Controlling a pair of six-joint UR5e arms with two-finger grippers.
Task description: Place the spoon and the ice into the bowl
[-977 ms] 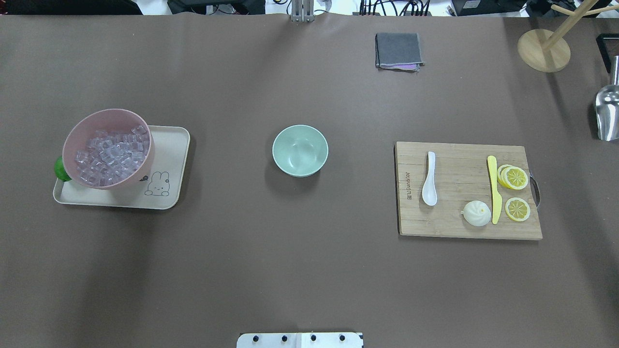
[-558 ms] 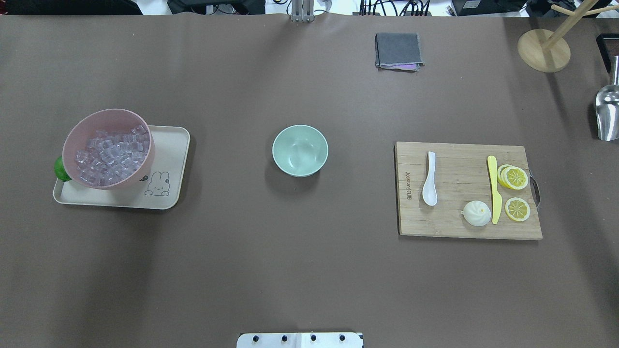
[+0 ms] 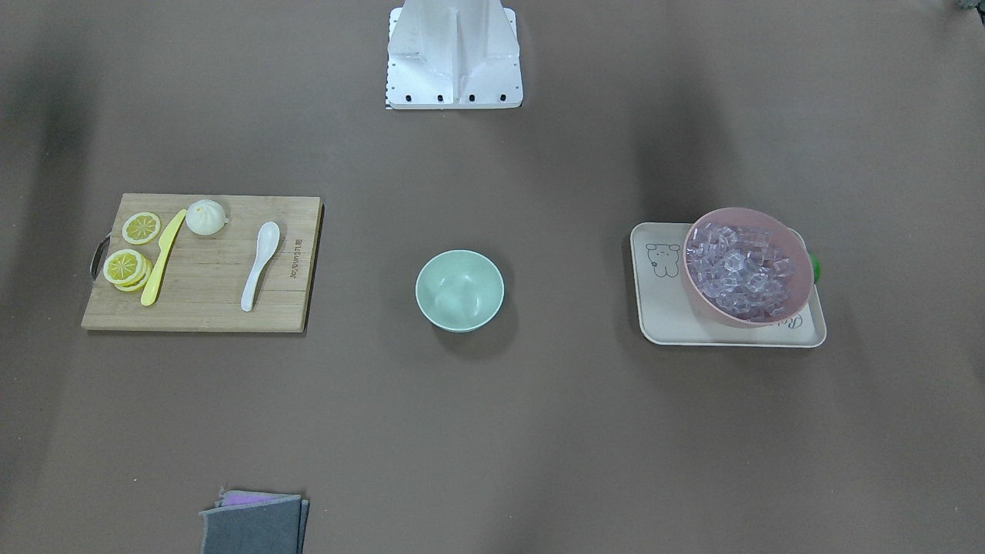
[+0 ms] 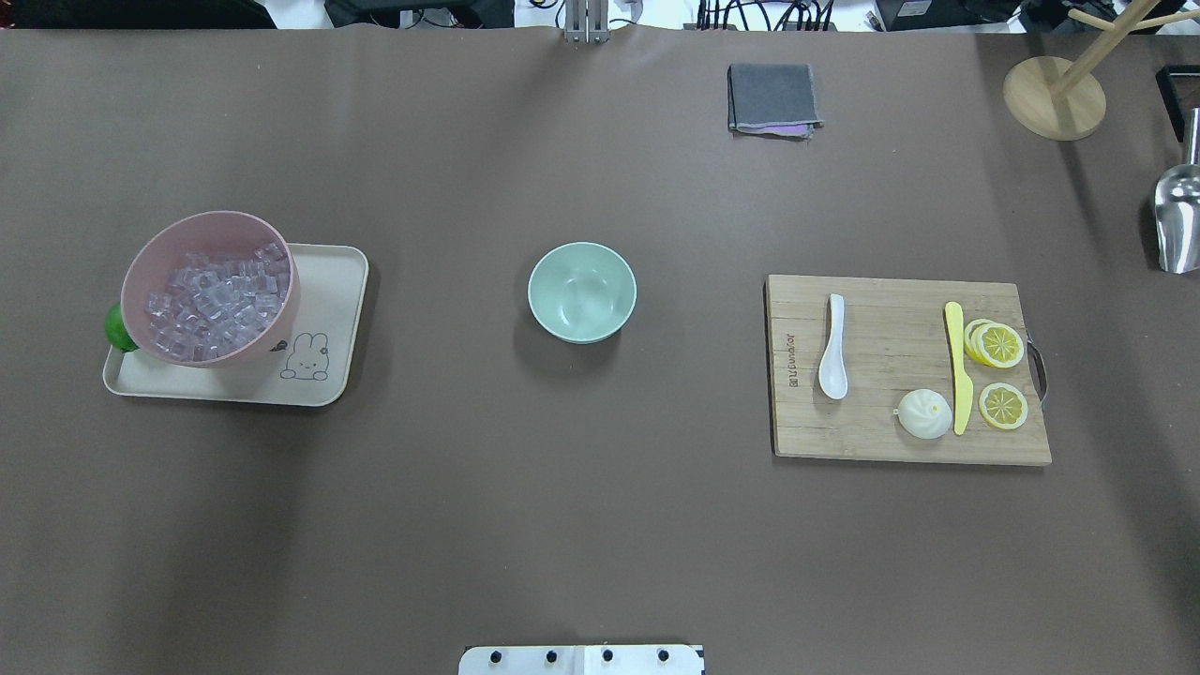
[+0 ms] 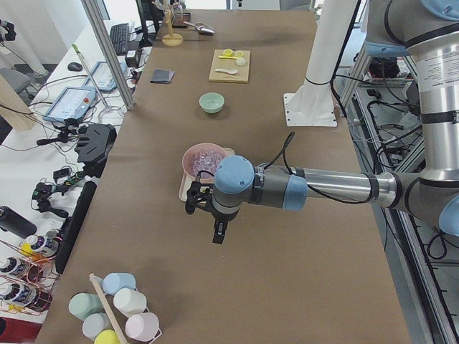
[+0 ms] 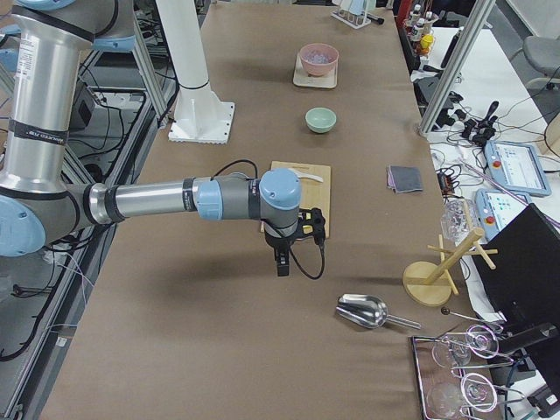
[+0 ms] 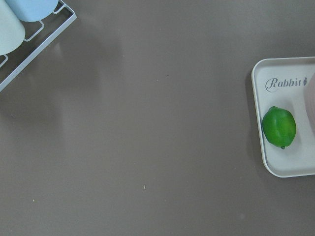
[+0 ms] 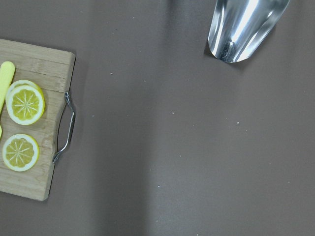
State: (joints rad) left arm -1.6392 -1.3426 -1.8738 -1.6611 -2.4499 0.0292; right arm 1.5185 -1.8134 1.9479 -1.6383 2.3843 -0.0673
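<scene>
The white spoon (image 4: 832, 349) lies on the left part of a wooden cutting board (image 4: 900, 441); it also shows in the front-facing view (image 3: 259, 265). The mint-green bowl (image 4: 581, 292) stands empty at the table's middle. The ice (image 4: 214, 305) fills a pink bowl (image 4: 293, 292) on a beige tray (image 4: 328, 309). The left gripper (image 5: 219, 233) shows only in the exterior left view, above bare table beside the tray. The right gripper (image 6: 281, 262) shows only in the exterior right view, near the board's handle end. I cannot tell whether either is open.
A yellow knife (image 4: 956, 366), lemon slices (image 4: 999, 375) and a white bun (image 4: 924, 414) share the board. A green lime (image 7: 279, 126) lies on the tray. A grey cloth (image 4: 772, 98), a metal scoop (image 8: 243, 27) and a wooden stand (image 4: 1054, 97) are at the edges.
</scene>
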